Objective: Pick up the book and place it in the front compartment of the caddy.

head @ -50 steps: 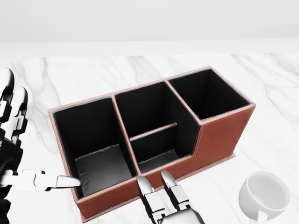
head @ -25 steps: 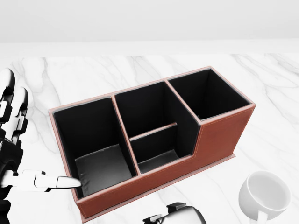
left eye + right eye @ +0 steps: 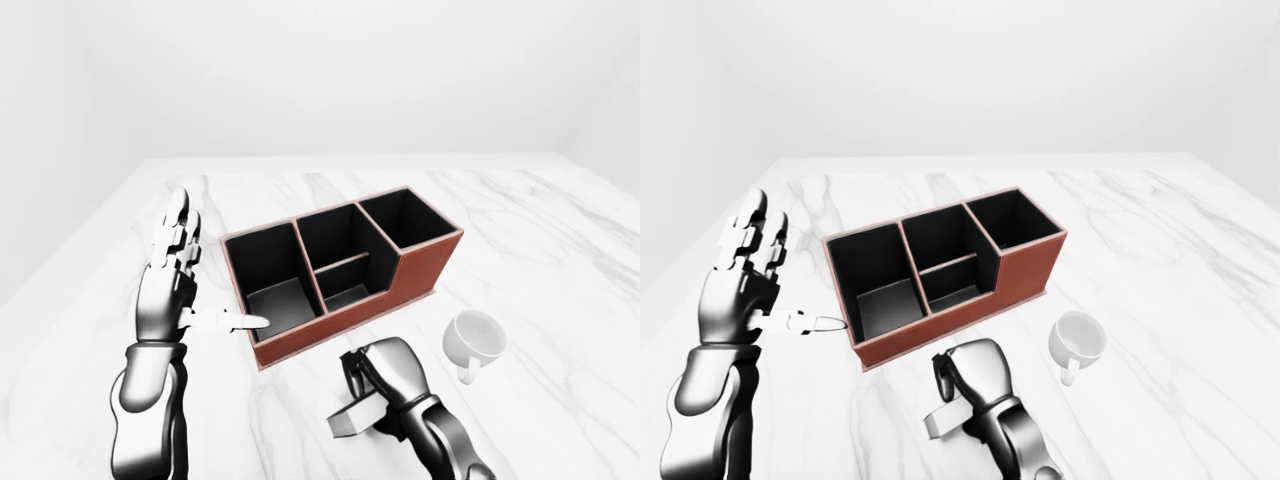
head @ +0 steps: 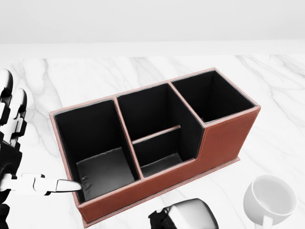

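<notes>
The brown caddy with black compartments stands mid-table, angled. Its large left compartment holds nothing. In the left-eye view a small grey book lies tilted on the marble below the caddy. My right hand is curled over the book's upper end, fingers closed round it. In the head view only the hand's knuckles show at the bottom edge, and the book is hidden. My left hand stands open to the left of the caddy, fingers upright, thumb near the caddy's lower-left corner.
A white mug sits on the marble table to the right of my right hand, below the caddy's right end. White walls surround the table.
My right hand's fingers, stretched toward the caddy a second ago, have curled in; the hand dipped low in the head view and has risen a little. The left hand barely moved.
</notes>
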